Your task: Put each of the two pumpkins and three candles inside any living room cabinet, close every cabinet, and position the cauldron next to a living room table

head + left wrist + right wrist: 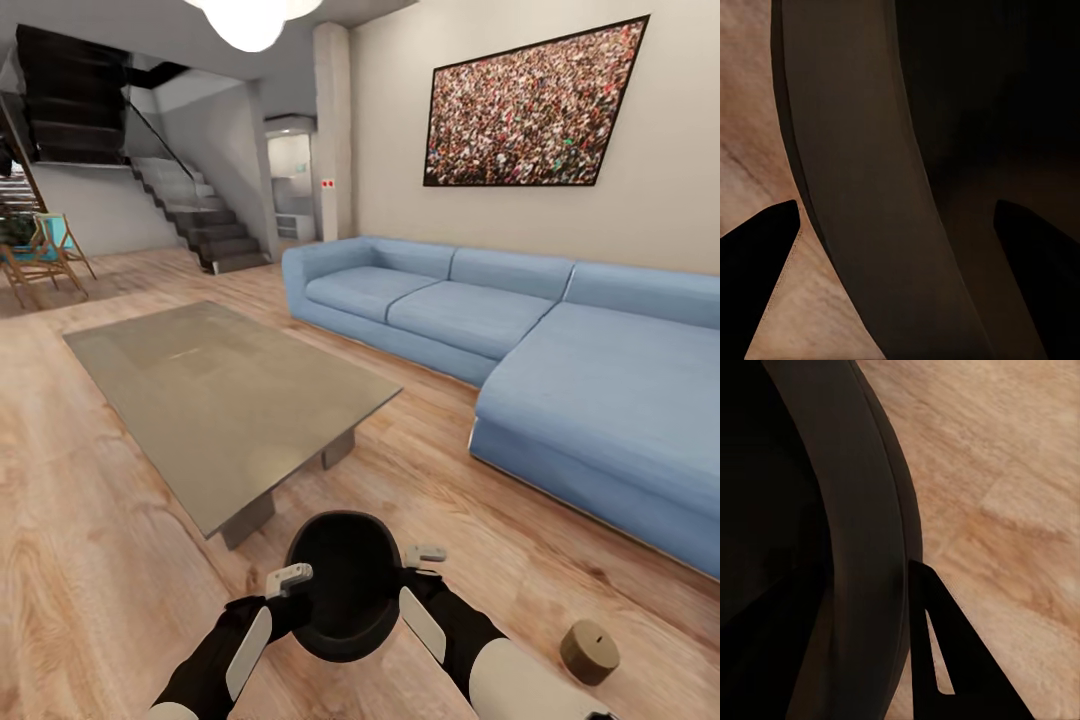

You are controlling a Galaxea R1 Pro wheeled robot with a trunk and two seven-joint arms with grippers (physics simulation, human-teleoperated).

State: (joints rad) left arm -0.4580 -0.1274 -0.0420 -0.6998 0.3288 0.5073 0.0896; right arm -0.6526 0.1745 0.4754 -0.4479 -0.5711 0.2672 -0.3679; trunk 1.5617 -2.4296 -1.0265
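Observation:
The black cauldron [345,585] sits between my two arms, mouth up, just off the near corner of the low grey table [220,390]. My left gripper [297,592] straddles its rim on one side, one finger [757,262] outside the wall and the other inside. My right gripper [408,572] grips the opposite rim; its outer finger [945,652] presses the cauldron [862,532] wall, while the inner one is lost in the dark. One beige-brown candle [589,651] lies on the wood floor to the right. No pumpkins or cabinet are in view.
A long blue corner sofa [560,350] runs along the right wall under a framed picture [535,105]. Dark stairs [180,200] rise at the back left, with wooden chairs [45,260] beside them. Open wood floor lies left of the table.

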